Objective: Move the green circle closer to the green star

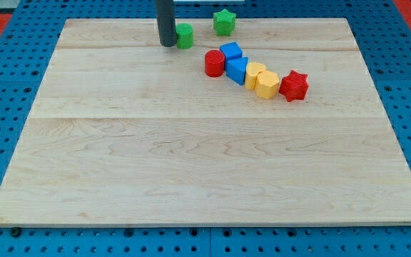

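The green circle (185, 35) sits near the view's top, left of centre. My tip (168, 44) rests on the board right against the circle's left side. The green star (224, 22) lies a short way to the circle's upper right, close to the board's top edge, with a small gap between the two.
Below the green blocks a chain of blocks runs down to the right: a red circle (214, 63), two blue blocks (230, 51) (237, 70), two yellow blocks (254, 74) (267, 85) and a red star (293, 86). The wooden board (191, 164) lies on a blue pegboard.
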Controlling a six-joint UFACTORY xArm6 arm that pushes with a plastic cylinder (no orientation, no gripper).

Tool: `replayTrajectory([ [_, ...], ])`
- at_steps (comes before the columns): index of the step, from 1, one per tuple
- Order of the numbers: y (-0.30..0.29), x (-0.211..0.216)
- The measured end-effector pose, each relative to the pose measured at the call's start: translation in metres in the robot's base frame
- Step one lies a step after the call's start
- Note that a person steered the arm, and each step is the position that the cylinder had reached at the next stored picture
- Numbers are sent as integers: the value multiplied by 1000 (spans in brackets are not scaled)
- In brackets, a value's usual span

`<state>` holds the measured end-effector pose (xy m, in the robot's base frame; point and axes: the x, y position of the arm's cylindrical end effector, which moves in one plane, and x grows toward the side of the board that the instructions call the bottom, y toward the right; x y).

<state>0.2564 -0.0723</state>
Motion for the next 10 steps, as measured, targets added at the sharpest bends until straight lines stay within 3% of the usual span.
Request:
replayTrajectory([
  [2, 0, -22],
  [6, 50, -6],
  [10, 58, -11],
])
